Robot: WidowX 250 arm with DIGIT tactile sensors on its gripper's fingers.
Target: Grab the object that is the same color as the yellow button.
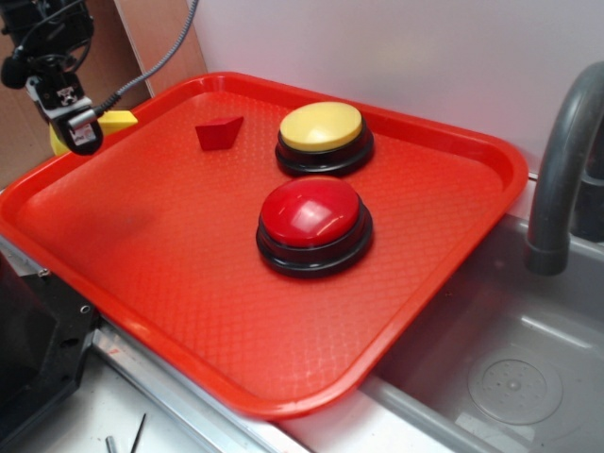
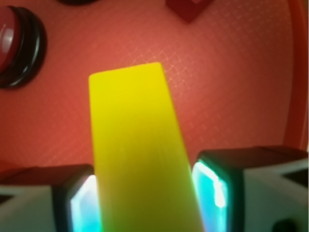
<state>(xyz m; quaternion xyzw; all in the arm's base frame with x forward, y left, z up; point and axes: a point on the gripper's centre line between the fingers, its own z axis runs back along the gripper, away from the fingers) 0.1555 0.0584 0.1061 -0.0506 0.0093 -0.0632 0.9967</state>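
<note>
Yellow wedge block | matte, solid | clamped between gripper pads

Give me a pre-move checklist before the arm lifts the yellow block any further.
1. Tool shut on the yellow block: ok, a pad presses each side.
2. Right item picked, colour matches the yellow button: ok.
3. Block centred between the pads: ok in the wrist view.
4. Block clear of the red tray: ok, it seems lifted at the far left corner.
5. Dark-red wedge and red button out of the way: ok.
6. Grip firmness: cannot tell.
</note>
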